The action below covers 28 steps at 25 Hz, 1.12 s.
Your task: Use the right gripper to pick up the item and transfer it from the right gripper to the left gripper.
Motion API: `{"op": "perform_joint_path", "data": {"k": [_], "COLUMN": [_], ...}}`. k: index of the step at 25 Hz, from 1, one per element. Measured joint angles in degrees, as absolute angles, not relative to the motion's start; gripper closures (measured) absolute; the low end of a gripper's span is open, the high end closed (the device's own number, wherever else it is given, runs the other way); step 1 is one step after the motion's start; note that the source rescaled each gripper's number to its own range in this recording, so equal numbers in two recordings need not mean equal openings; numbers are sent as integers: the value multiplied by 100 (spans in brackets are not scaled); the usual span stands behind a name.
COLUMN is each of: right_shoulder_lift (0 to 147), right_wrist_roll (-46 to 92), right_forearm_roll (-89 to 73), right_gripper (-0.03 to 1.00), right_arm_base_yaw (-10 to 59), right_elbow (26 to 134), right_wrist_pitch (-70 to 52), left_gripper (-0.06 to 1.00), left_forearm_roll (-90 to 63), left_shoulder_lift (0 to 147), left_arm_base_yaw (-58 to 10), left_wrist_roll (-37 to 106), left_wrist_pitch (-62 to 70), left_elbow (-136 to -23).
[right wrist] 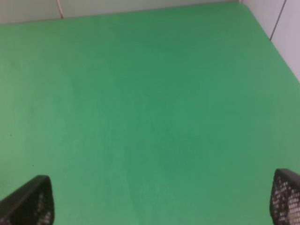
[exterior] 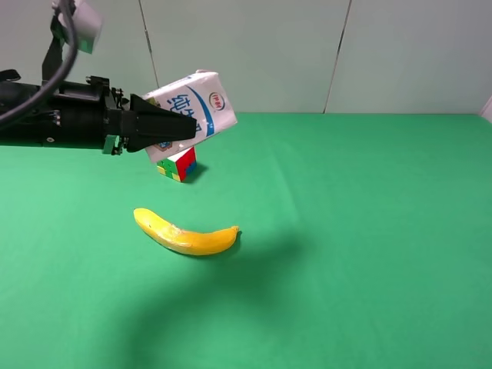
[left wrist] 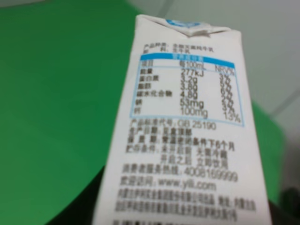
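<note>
The left arm comes in level from the left side of the exterior view, stretched out flat and well above the bench (exterior: 361, 231), forearm horizontal, a cable looping over it. Its left hand (exterior: 181, 127) points to the right and is clamped tight on the milk carton (exterior: 201, 98), black fingers pressed against the lower part of the box. The carton hangs in the air, clear of the bench, tilted so its top leans up and to the right, blue lettering facing the camera.

From the left wrist, the carton (left wrist: 187, 140) fills the view. The nutrition panel faces the lens and the folded top end points away, with dark finger edges just showing at either lower corner.

Down on the bench, a colour cube (exterior: 178, 164) sits under the raised carton, not touching it. A banana (exterior: 184, 235) lies nearer the camera, apart from the cube.

The right hand (right wrist: 157, 201) shows only in its own wrist view. Its two mesh-patterned fingertips (right wrist: 30, 201) are spread far apart at opposite corners, with nothing between them, above bare green bench.
</note>
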<state>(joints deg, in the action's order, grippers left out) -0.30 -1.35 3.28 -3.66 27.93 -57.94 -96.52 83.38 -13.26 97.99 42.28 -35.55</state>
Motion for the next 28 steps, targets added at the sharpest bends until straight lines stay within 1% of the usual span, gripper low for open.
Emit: {"op": "perform_joint_path", "data": {"k": [12, 20, 28], "right_shoulder_lift": [-30, -30, -30], "right_wrist_roll": [-135, -135, -135], "right_forearm_roll": [328, 328, 328], "right_gripper": [-3, -3, -3], "right_arm_base_yaw": [-366, -366, -366], "right_elbow": [2793, 2793, 2793], "right_wrist_pitch": [-5794, -5794, -5794], "left_gripper": [94, 94, 94], "left_forearm_roll": [-8082, -6917, -5505], "left_shoulder_lift": [8338, 8338, 8338], "left_arm_base_yaw": [-720, -665, -665], "left_wrist_roll": [8404, 7299, 5706], "left_wrist_pitch": [2962, 2167, 1548], "left_elbow": [-3555, -3671, -3859]}}
